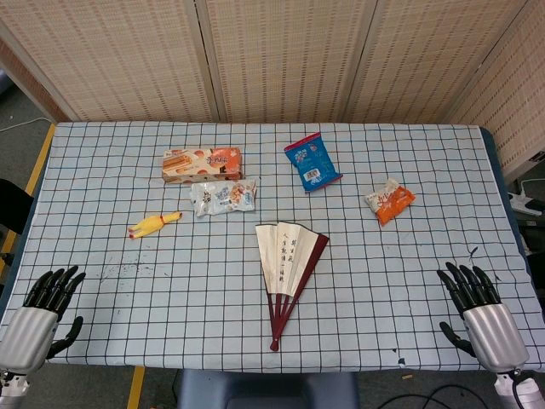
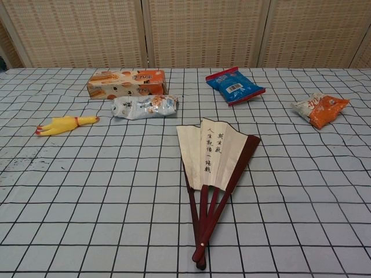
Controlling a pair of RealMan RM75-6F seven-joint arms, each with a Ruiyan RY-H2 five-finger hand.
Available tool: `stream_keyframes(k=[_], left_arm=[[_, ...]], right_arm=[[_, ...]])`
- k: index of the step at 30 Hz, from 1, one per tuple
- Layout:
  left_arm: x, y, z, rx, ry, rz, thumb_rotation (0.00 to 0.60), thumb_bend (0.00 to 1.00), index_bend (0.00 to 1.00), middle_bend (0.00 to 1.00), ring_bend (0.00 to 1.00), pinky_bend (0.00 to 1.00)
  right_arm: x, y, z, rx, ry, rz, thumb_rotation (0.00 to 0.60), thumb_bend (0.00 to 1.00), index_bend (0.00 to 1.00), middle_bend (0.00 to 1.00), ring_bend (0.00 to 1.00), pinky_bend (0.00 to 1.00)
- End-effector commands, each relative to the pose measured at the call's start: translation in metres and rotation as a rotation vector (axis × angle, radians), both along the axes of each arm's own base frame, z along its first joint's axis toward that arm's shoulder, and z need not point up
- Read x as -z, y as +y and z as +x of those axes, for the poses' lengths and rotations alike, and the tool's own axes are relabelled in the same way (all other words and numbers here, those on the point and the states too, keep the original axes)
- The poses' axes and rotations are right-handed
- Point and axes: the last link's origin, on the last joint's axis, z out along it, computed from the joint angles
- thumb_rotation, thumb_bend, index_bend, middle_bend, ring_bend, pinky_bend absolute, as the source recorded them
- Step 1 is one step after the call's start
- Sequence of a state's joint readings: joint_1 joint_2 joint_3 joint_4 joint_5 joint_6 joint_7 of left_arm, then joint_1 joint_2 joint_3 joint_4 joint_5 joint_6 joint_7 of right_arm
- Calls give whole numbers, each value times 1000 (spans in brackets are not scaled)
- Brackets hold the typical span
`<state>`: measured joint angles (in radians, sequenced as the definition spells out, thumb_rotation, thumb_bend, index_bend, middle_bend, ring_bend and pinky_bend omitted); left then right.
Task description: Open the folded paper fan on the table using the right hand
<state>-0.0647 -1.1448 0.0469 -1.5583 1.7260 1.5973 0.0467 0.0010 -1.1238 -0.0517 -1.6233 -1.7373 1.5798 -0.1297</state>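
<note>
**Fan part-spread, both hands idle at the near edge**

Nearest row. The left hand (image 1: 47, 302) is seen at the near left of the table (image 1: 409, 281), fingers apart, nothing held. The right hand (image 1: 475, 302) is seen at the near right, likewise released and unloaded. Both are well apart from the fan; neither shows in the chest view.

Middle. The fan (image 1: 288, 273) (image 2: 213, 168) is laid flat near the table's centre, pivot toward the robot, leaf pointing away. A few paper panels are shown spread, one with a column of characters; the dark red ribs are splayed only narrowly. The opening is judged partial: a full spread is not reached, and a reach by the right hand would be needed to finish it.

Far row, left to right. A yellow chicken toy (image 2: 62, 124); a white packet (image 2: 145, 106) with an orange box (image 2: 127, 83) just behind it; a blue packet (image 2: 235, 85); an orange packet (image 2: 320, 108). All are kept apart from the fan.
</note>
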Motion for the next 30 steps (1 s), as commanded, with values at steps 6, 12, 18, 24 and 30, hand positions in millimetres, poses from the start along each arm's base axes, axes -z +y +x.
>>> stream_keyframes(k=[6,12,18,24,30], left_arm=[[3,2,3,21,-11,1,600,463,0,0,0,83],[3,11,6,31,-32,-3,600,465,0,0,0,83],[2,10,2,13,-35,-9,600,465,0,0,0,83],[-2,9,-3,-5,-34,-4,600,464,0,0,0,84],[-5,6,-8,-18,-33,3,600,466,0,0,0,83]], right_arm=[[25,-20,8,-60,5,71,600,191,0,0,0,0],[90,-77,52,-222,40,225,600,191,70,0,0,0],[163,-109,91,-343,36,299,600,192,271,0,0,0],[211,-121,107,-384,23,285,600,192,381,0,0,0],[233,-130,105,-373,38,275,600,191,387,0,0,0]])
